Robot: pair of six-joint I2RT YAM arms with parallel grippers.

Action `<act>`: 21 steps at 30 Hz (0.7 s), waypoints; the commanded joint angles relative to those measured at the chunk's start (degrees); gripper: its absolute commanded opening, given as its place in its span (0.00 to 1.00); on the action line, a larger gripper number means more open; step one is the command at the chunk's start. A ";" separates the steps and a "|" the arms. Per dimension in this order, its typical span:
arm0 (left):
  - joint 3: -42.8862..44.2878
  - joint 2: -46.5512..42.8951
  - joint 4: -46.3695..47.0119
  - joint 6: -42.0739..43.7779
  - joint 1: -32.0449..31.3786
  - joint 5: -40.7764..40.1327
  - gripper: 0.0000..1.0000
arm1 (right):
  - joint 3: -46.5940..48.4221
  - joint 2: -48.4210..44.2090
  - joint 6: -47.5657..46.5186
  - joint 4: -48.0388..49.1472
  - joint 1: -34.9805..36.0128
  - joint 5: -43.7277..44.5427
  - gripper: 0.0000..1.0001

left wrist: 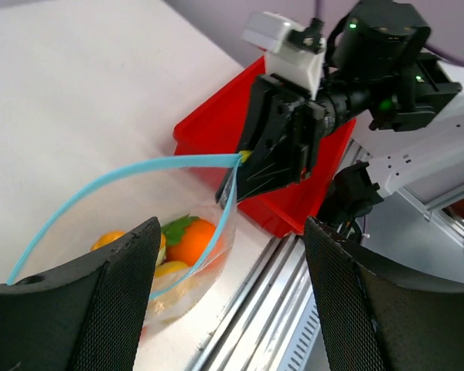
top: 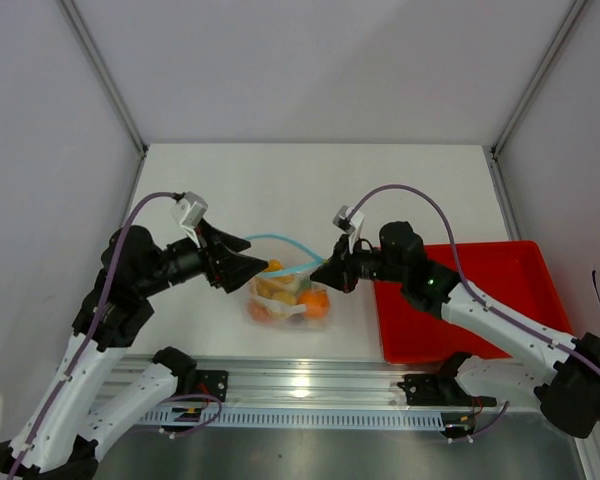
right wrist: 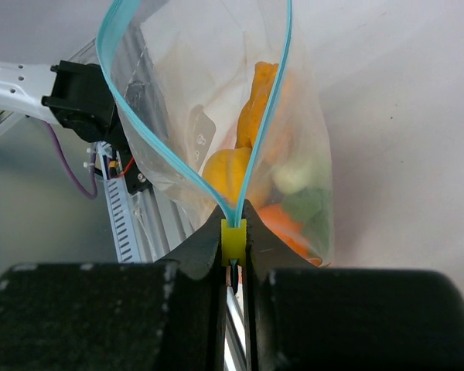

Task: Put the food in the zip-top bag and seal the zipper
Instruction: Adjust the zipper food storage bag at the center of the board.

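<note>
**Loaded, anchored at 1 end, not yet sealed**

The right arm's fingers [right wrist: 201, 251] are pressing together on one end of the thin light-blue zipper strip [left wrist: 178, 161], right at a small yellow slider [right wrist: 233, 241]. This is probably anchoring that end for the closing run. The clear floppy zip-top bag [right wrist: 170, 85] is hanging from that pinch and seems to be resting on the white surface [top: 280, 190] between the 2 arms, just beside the red rectangular tray [top: 510, 280]. The small orange, yellow and green toy food pieces [left wrist: 189, 239] are lying inside it, so loading is looking finished. The 2 sides of the strip are bowing apart in a wide loop, so the seal is not yet made. The left arm's fingers [left wrist: 116, 309] are standing spread on either side of the mouth, seemingly gripping nothing. Whether one is touching the strip's far end cannot be told. They are likely lining up to take that end and give the strip tension.
</note>
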 commanded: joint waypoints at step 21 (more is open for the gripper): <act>0.35 3.94 4.39 10.49 -1.93 2.43 0.84 | 15.70 8.01 -7.06 -11.39 -6.67 -16.66 0.00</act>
